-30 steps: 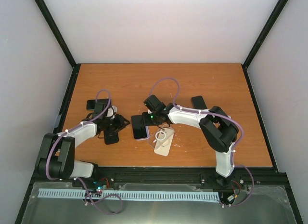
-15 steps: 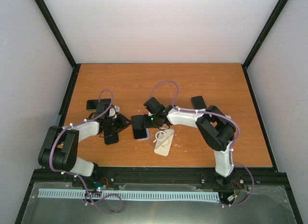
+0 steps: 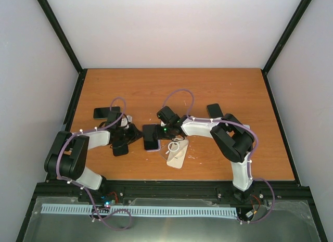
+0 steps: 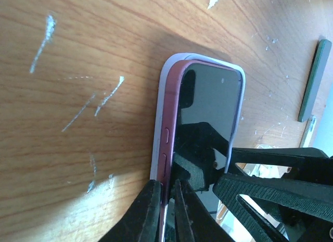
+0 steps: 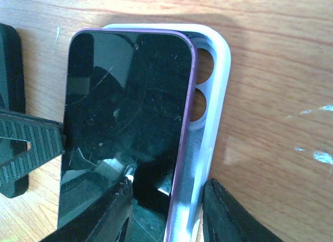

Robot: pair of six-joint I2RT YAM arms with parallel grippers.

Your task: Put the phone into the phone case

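Partway done, I judge: the purple-rimmed, dark-glass phone [image 5: 125,112] lies askew in the pale lavender soft case [image 5: 221,70] just ahead of both hands, leaving camera holes [image 5: 200,83] uncovered and one side to press flush, while the left hand [image 4: 165,211] pinches narrowly on its long edge and the right hand [image 5: 166,211], half-open, straddles the case wall, on a scratched orange wood bench [image 3: 156,86] between pale walls [image 3: 171,28].

Wooden table [image 3: 234,86], black phone [image 3: 105,112] back left, dark slab [image 3: 214,111] right, pale ringed case [image 3: 177,154].

1. The phone [image 5: 125,112]: glossy black screen with a purple rim.
2. The phone case [image 5: 221,70]: plain pale lavender-white.
3. The table [image 5: 281,70]: orange-brown wood grain, flecked with white scratches.
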